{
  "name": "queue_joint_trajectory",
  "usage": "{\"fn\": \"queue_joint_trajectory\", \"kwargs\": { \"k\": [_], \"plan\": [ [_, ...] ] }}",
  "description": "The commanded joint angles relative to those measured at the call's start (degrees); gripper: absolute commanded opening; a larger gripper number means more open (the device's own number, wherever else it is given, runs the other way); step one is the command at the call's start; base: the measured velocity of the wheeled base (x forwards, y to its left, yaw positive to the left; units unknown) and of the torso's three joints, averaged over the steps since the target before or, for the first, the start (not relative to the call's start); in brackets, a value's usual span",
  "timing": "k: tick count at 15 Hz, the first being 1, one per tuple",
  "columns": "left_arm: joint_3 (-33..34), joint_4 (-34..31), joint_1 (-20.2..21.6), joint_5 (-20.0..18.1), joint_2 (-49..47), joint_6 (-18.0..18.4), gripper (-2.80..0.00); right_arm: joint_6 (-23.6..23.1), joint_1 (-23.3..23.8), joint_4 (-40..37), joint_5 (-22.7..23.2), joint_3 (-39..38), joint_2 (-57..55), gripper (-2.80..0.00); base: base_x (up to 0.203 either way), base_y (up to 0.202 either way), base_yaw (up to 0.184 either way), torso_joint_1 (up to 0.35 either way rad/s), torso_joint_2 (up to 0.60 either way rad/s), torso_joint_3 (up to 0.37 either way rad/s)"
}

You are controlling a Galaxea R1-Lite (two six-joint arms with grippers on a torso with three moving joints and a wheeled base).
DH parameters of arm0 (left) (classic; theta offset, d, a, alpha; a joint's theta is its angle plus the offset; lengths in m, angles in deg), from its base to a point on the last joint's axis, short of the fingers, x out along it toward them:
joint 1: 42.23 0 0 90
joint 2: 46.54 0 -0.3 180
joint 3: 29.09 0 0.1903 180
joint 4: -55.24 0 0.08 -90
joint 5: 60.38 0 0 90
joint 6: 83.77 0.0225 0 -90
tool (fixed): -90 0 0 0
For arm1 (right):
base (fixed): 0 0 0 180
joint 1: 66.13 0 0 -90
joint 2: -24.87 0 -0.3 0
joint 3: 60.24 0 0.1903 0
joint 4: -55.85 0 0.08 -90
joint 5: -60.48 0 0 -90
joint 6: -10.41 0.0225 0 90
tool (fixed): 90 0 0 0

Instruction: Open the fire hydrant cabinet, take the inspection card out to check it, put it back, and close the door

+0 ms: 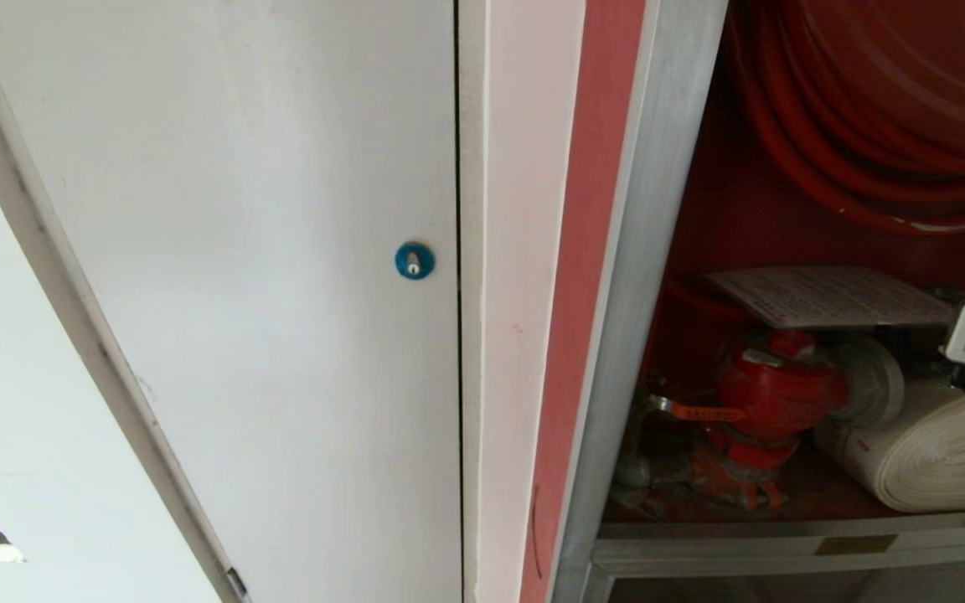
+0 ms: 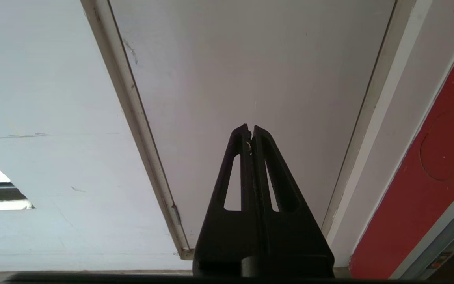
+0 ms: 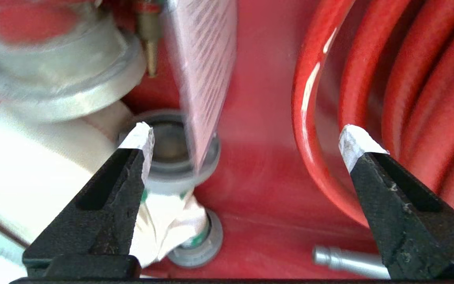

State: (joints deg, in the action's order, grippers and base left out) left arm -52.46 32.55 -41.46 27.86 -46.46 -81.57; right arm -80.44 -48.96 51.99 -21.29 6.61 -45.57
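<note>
Inspection card point(image 1: 826, 296) lies flat atop the red valve point(image 1: 771, 394) inside the fire hydrant cabinet point(image 1: 658, 251) (free of any grip); right gripper point(image 3: 246, 138) jaws gape wide before it, left gripper point(image 2: 250, 130) jaws closed.

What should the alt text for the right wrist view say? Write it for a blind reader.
The right gripper is open inside the red fire hydrant cabinet, with the printed inspection card just beyond its fingertips, unheld. A white rolled hose flanks one side, red hose coils the other.

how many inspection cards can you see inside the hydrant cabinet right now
1. The inspection card lies flat above the red valve, ahead of the open right gripper, which is not touching it. Others may be hidden.
</note>
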Motion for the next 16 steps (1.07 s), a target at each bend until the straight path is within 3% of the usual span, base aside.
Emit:
{"fn": "queue_joint_trajectory", "kwargs": {
  "k": [1, 13, 14, 16],
  "plan": [
    [0.35, 0.02, 0.02, 0.0, 0.01, 0.0, -2.8, -1.18, 1.04, 0.1, 0.23, -1.66, 3.0, 0.0, 0.0, 0.0, 0.0, 0.0, 0.0, 0.0],
    [0.35, 0.02, 0.02, 0.0, 0.01, 0.0, -2.8, -4.2, 10.03, 0.65, 8.63, -12.0, 16.72, 0.0, 0.0, 0.0, 0.0, 0.0, 0.0, 0.0],
    [0.35, 0.02, 0.02, 0.0, -0.01, 0.0, -2.8, -4.2, 10.1, 0.63, 8.64, -13.14, 18.09, -2.8, 0.0, 0.0, 0.0, 0.0, 0.0, 0.0],
    [0.35, 0.02, 0.02, 0.0, 0.01, 0.0, -2.8, -4.19, 12.16, 0.5, 9.25, -14.15, 19.85, -2.8, 0.0, 0.0, 0.0, 0.0, 0.0, 0.0]
  ]
}}
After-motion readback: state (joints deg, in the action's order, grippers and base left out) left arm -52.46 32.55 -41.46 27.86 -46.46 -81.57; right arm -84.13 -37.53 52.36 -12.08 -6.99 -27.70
